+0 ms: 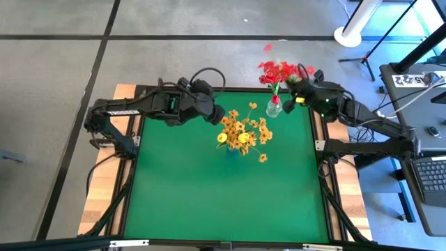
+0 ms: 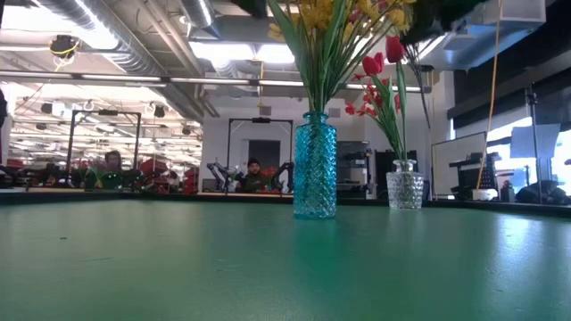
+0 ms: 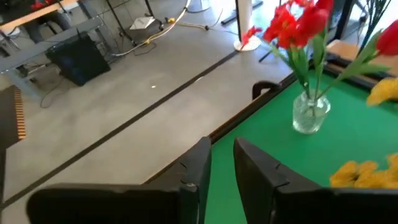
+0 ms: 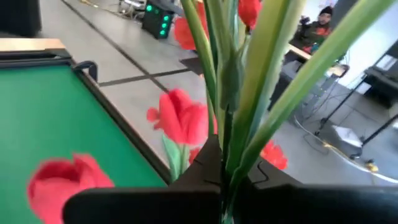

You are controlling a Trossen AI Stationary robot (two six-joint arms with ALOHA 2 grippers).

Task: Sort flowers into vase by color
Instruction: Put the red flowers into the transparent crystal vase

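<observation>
A blue glass vase (image 1: 230,148) (image 2: 315,165) stands on the green table and holds yellow flowers (image 1: 242,131) (image 2: 321,18). To its right and farther back, a clear glass vase (image 1: 274,108) (image 2: 404,189) (image 3: 310,112) holds red flowers (image 1: 277,72) (image 2: 382,58) (image 3: 298,25). My left gripper (image 1: 217,113) (image 3: 222,144) hovers nearly shut just left of the yellow bunch with nothing between its fingers. My right gripper (image 1: 294,94) (image 4: 225,165) sits just right of the red bunch, shut on green stems, with red tulips (image 4: 180,118) close around it. My right gripper pinches a few thin green stems (image 4: 231,134) between its two fingers, which lie across them. The stems run on past the fingers among leaves, toward red blooms. The lower ends of the stems are hidden by the gripper, so whether they stand in the clear vase cannot be told.
The green mat (image 1: 223,195) spreads wide on the near side of both vases. Wooden table borders (image 1: 104,188) flank it. A white pole base (image 1: 348,35) and a side desk with a laptop (image 1: 432,174) stand off the table's right. People sit far behind in the room (image 2: 254,174).
</observation>
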